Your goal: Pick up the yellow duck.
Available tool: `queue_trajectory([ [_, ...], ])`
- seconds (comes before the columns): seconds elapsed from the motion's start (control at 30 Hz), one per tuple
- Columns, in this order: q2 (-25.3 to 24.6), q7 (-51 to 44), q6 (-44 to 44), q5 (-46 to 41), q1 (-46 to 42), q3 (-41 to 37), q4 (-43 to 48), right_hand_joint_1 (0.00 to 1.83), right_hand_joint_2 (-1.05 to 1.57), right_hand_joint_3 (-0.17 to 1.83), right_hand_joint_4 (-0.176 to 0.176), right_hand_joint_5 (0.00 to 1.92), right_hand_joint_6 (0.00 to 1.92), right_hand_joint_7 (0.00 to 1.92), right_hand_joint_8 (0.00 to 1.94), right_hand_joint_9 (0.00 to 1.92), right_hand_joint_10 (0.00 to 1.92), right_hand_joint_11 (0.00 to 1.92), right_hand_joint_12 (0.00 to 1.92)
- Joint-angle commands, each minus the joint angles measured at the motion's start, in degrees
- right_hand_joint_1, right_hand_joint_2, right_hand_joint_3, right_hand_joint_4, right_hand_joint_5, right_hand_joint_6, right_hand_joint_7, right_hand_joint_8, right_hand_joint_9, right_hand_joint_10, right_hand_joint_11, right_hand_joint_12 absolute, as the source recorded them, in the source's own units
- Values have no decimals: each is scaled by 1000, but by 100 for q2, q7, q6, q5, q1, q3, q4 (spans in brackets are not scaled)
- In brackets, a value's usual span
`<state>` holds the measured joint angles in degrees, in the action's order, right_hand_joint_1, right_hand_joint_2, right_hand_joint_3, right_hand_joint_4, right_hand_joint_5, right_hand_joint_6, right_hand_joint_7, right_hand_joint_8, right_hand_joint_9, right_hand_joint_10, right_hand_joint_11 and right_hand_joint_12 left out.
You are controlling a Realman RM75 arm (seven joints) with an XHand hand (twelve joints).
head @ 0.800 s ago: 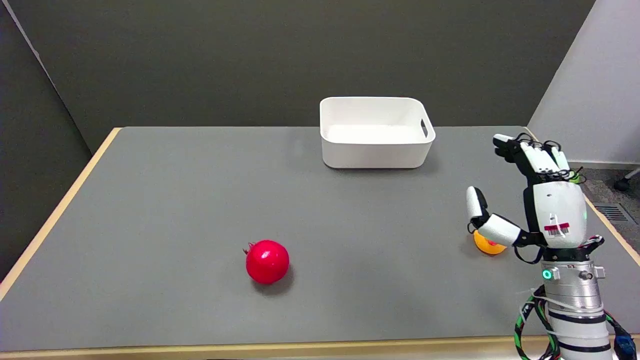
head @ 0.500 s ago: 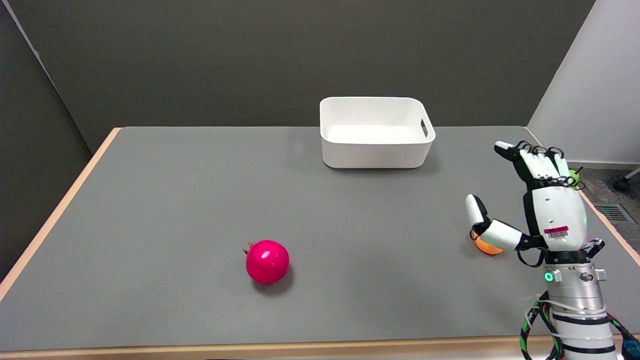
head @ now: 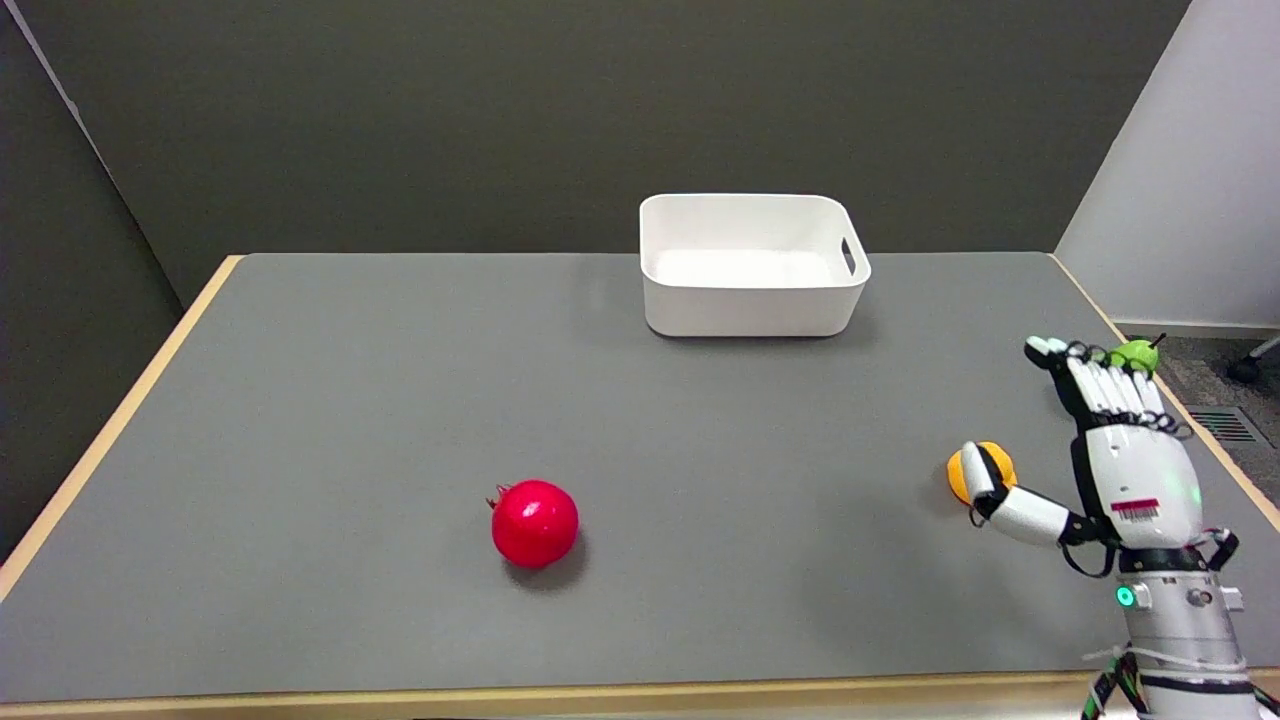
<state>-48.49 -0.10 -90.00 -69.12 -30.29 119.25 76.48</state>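
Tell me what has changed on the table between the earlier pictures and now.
The right hand moved down and toward the picture's lower right, with its fingers spread and holding nothing. Its thumb now crosses in front of the yellow duck, which shows more than before; whether they touch I cannot tell. A small green thing now shows behind the fingertips. The red ball, the white bin and the duck stayed in place.

Right arm rising upright at the table's near right corner; right hand (head: 1120, 455) held upward, fingers (head: 1105, 385) extended, thumb spread leftward, holding nothing.
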Motion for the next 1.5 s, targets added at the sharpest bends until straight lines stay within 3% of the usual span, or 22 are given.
queue_trajectory([
  [0.03, -16, 110, 34, -1153, -227, 647, -339, 543, 589, 953, -22, 176, 431, 204, 382, 114, 721, 6, 1125],
  [0.5, 97, 543, 148, -863, 12, 724, -410, 579, 612, 880, -15, 197, 392, 248, 342, 131, 742, 2, 1199],
  [1.07, 176, 645, 1149, -1055, 515, 469, -906, 523, 618, 855, -24, 229, 424, 274, 350, 133, 744, -1, 1166],
  [1.37, -85, 1115, 1266, -1023, 814, 416, -1347, 491, 616, 842, -27, 232, 428, 277, 351, 138, 746, -1, 1170],
  [1.5, -128, 1096, 1224, -1047, 872, 416, -1382, 461, 578, 941, -31, 209, 469, 259, 420, 146, 732, -1, 1068],
])
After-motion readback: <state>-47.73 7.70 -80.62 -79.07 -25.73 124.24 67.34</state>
